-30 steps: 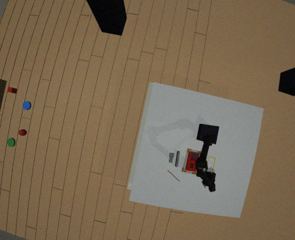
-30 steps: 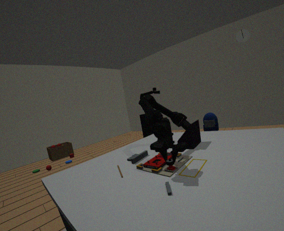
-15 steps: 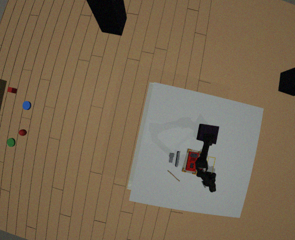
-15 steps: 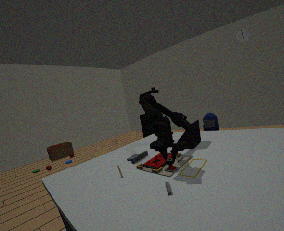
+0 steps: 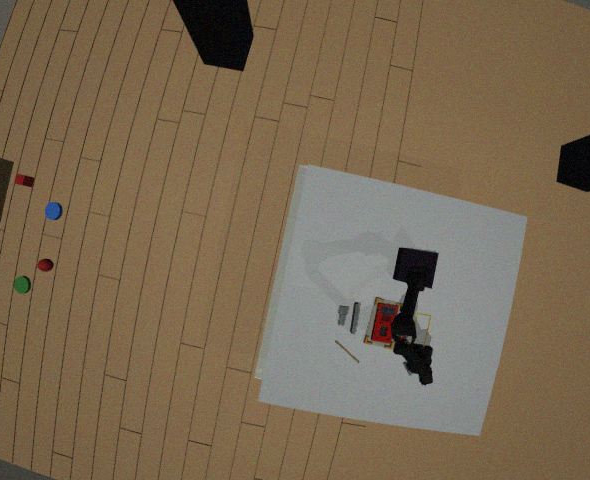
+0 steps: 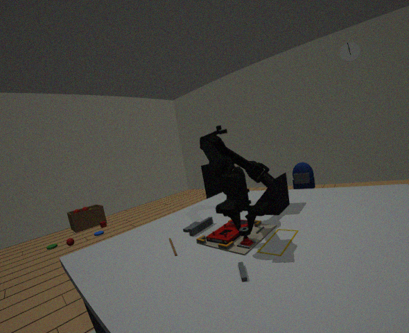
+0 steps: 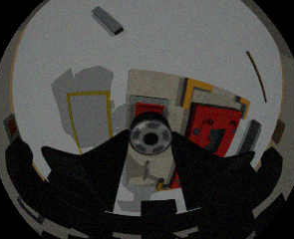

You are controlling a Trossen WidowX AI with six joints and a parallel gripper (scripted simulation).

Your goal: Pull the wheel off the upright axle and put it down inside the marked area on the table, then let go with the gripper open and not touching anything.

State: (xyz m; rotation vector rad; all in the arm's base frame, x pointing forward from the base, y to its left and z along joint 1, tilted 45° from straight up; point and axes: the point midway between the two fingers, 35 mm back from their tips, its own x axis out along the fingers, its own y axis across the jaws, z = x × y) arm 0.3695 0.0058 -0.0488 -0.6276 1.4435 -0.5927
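Fingers of the black gripper fill the bottom of the wrist view, and they are squeezed tight on the wheel. It is a small gray round wheel with dark holes around its middle, and it sits right between the two finger tips. Under the wheel lies a pale board with a red plate on it and orange corner pieces. To the left of the wheel in this view is the yellow marked area, a thin yellow box drawn on the table. The wheel is not inside that box; it is beside it, over the board. Farther out on the white table lies a small gray bar, and a thin brown stick lies off to the right.

From the side, the gripper points down over the near end of the board. The wheel is held a little above a small red base. I cannot tell if the wheel is all the way off the axle. The yellow box is just beside the board. Two gray blocks lie on the other side. Behind them stands the black arm, and far back by the wall is a blue thing.
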